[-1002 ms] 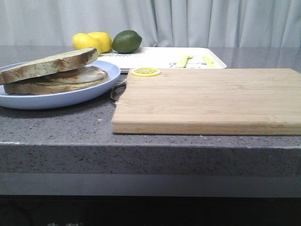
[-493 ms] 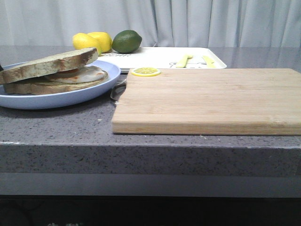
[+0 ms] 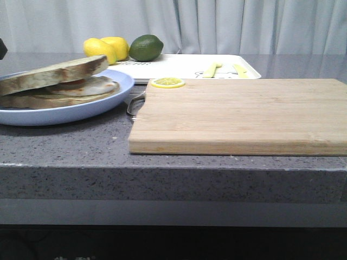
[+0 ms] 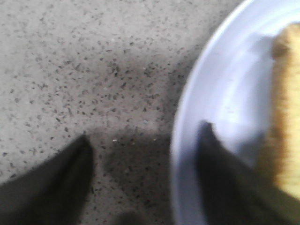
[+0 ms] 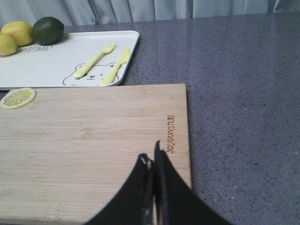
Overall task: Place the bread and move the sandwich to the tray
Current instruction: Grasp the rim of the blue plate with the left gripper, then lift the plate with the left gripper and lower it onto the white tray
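Observation:
The plain bread slice (image 3: 54,73) lies tilted on top of the egg sandwich (image 3: 87,88) on the round pale blue plate (image 3: 81,111) at the left. My left gripper (image 4: 145,133) is open. One finger is over the counter and the other is inside the plate's rim (image 4: 187,140), next to a brown crust (image 4: 286,117). Only a dark bit of it shows at the front view's left edge (image 3: 1,49). My right gripper (image 5: 151,159) is shut and empty above the wooden cutting board (image 5: 93,140). The cream-white tray (image 3: 184,65) lies behind the board.
A yellow fork (image 5: 96,58) and knife (image 5: 117,65) lie on the tray, with two lemons (image 3: 105,47) and an avocado (image 3: 146,47) at its left end. A lemon slice (image 3: 167,83) sits on the board's far left corner. A small metal piece (image 3: 135,103) lies between plate and board.
The plate with the sandwich has shifted a little to the left. A dark bit of my left gripper has come into the front view's left edge.

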Robot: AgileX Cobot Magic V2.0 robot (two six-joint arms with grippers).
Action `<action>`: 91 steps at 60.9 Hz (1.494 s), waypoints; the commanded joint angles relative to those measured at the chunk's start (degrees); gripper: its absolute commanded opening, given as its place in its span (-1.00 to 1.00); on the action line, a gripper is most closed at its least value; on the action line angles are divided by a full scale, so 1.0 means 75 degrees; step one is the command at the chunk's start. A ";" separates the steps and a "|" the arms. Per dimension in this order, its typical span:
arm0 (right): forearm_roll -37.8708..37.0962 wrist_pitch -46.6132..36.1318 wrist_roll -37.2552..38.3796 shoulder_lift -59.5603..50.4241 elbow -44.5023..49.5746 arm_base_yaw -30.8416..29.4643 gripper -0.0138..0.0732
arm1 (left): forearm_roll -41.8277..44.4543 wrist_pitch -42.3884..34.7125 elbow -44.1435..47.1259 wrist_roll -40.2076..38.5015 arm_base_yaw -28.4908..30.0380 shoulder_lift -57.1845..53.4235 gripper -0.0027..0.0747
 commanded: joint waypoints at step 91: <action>-0.0004 -0.0684 -0.0006 0.0044 -0.0131 -0.0009 -0.83 | -0.4846 0.4193 -1.0868 0.0008 -0.0017 0.5165 -0.98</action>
